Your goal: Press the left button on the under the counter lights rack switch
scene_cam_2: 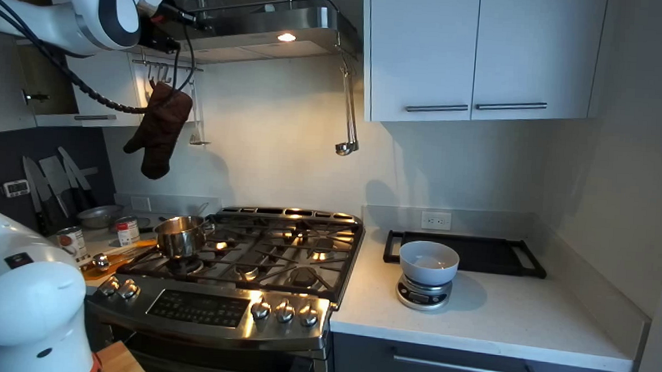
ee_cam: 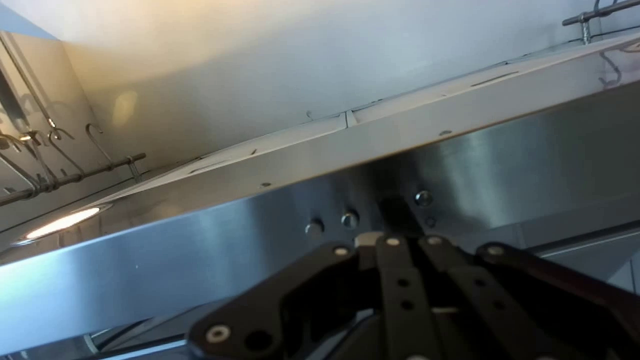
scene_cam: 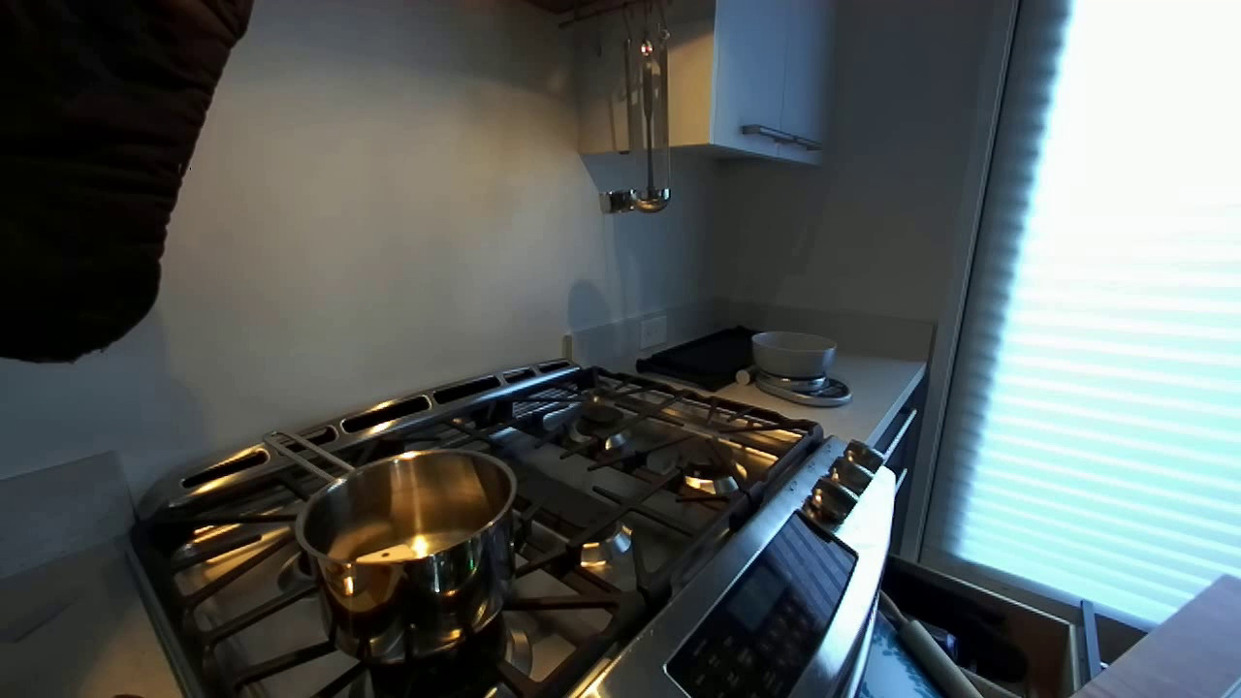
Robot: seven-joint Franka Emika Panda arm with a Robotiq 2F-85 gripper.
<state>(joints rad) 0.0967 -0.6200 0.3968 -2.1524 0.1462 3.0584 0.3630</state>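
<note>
At the lower middle of the wrist view, the gripper points up to the front of the steel hood; its fingers look pressed together, nothing seen between them, and if they touch the steel I cannot tell. Just past the tips, small round buttons make a row along the hood's long edge, rising to the right of the picture: two are to the left of the tips, and the right-hand button is above them and to the right; one more could be hidden behind the fingers. The hood appears upside down here, its underside on top, so I judge the task's left one to be this right-hand button, and a slight shift toward it seems needed before pushing. Farther, at the left edge, a lamp is lit. In an exterior view, the arm is at the upper left, well above the pot on the stove.
</note>
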